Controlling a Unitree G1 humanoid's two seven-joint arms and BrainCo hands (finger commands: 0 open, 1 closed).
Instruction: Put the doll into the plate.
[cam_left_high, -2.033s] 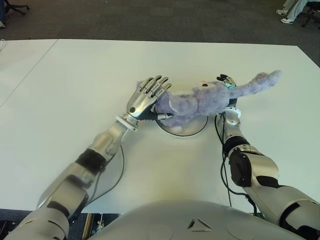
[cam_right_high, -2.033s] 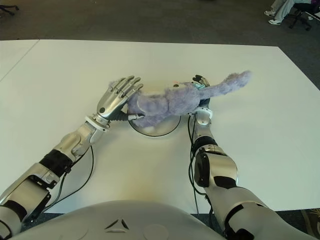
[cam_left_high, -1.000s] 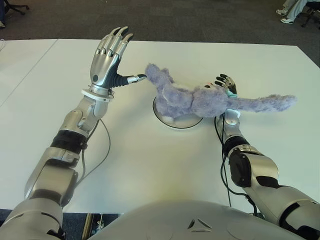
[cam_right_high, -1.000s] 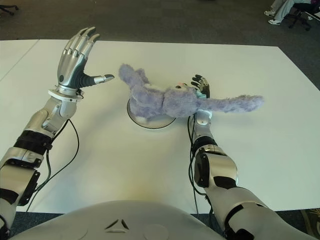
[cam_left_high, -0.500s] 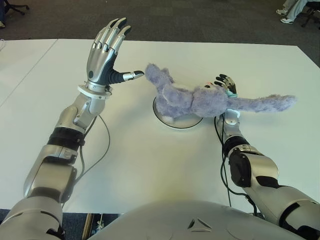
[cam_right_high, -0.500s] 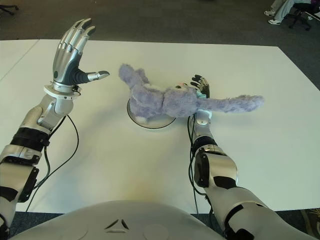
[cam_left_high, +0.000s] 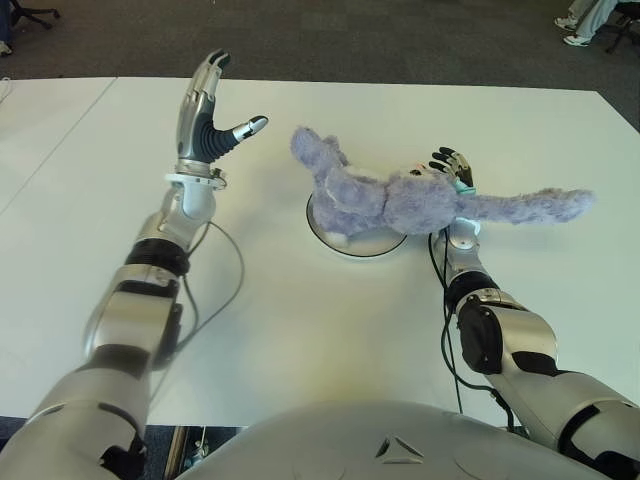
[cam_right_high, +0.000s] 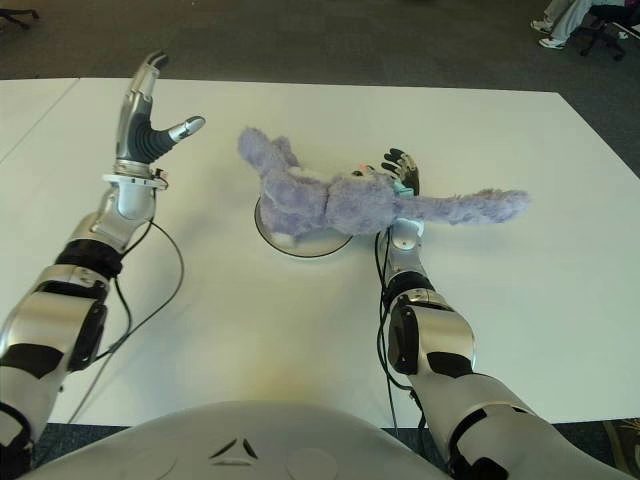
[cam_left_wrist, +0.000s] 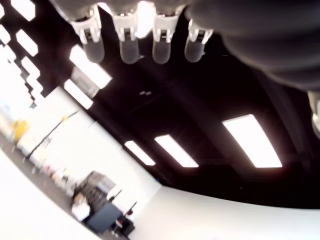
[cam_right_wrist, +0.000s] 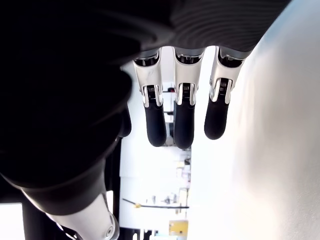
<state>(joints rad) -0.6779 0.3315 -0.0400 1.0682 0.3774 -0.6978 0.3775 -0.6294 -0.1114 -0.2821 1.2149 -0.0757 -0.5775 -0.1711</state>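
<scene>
A purple plush doll lies across the white plate in the middle of the table. Its body covers most of the plate, one limb points up to the left, and a long furry limb stretches right, off the plate. My left hand is raised to the left of the doll, apart from it, open with fingers straight up and nothing in it. My right hand stands on its edge at the doll's right side, partly under it, its fingers partly curled.
The white table reaches all around the plate. A second table adjoins it on the left. A black cable loops beside my left forearm. A person's feet show on dark carpet at the far right.
My left hand has let go of the doll, lifted away to the left and turned edge-on. The doll has dropped across the plate and lies still. The right hand has not moved.
</scene>
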